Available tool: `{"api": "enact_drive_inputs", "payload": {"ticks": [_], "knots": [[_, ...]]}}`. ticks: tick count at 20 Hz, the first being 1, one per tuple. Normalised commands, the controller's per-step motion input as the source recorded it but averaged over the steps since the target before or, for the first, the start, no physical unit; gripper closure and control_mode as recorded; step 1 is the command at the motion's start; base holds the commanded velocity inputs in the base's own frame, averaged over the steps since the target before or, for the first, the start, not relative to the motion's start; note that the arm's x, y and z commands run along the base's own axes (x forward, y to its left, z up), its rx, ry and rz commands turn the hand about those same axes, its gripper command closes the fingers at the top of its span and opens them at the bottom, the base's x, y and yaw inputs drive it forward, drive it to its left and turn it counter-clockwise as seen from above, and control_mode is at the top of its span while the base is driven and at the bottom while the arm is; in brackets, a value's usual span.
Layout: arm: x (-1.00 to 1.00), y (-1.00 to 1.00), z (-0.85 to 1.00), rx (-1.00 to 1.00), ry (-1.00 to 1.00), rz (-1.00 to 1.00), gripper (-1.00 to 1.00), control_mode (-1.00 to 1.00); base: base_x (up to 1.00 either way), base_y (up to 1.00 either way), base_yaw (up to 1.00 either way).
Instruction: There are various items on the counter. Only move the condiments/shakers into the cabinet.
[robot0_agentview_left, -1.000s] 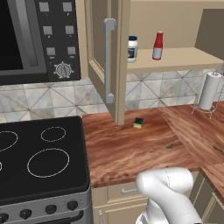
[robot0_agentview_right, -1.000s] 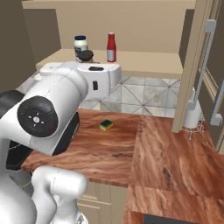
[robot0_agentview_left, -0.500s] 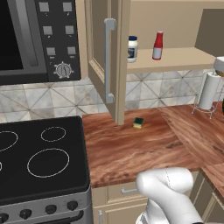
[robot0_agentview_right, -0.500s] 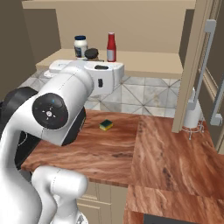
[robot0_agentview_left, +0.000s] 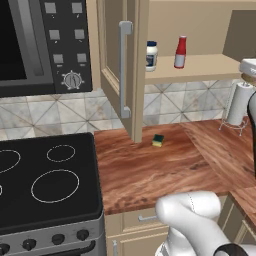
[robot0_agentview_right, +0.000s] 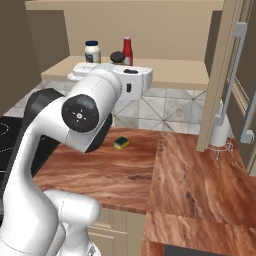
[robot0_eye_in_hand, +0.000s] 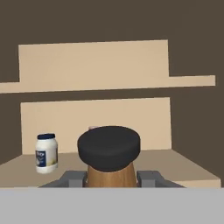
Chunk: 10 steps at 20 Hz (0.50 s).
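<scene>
Swung right since a second ago, gripper (robot0_eye_in_hand: 109, 177) clamped on the shaker (robot0_eye_in_hand: 109, 159), level with the cabinet (robot0_agentview_left: 131, 60) shelf. Jar (robot0_agentview_left: 151, 55) and bottle (robot0_agentview_left: 180, 51) standing on that shelf; sponge (robot0_agentview_left: 158, 140) on the counter (robot0_agentview_left: 150, 170).

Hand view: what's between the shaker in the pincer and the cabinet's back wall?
The red bottle, mostly hidden behind the shaker; the white jar stands off to the shaker's left, in the hand view.

Flat, even rendered light throughout, bright and sharp with no glare or blur; soft shading darkens the cabinet (robot0_eye_in_hand: 109, 26) interior in the hand view.
</scene>
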Motion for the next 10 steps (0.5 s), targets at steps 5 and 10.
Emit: {"api": "enact_drive_inputs", "payload": {"ticks": [5, 10], "knots": [[0.56, -0.04, 0.00, 0.00, 0.00, 0.00, 1.00, -1.00, 0.00, 0.00, 0.00], [0.61, 0.00, -0.03, 0.00, 0.01, 0.00, 1.00, -1.00, 0.00, 0.00, 0.00]]}}
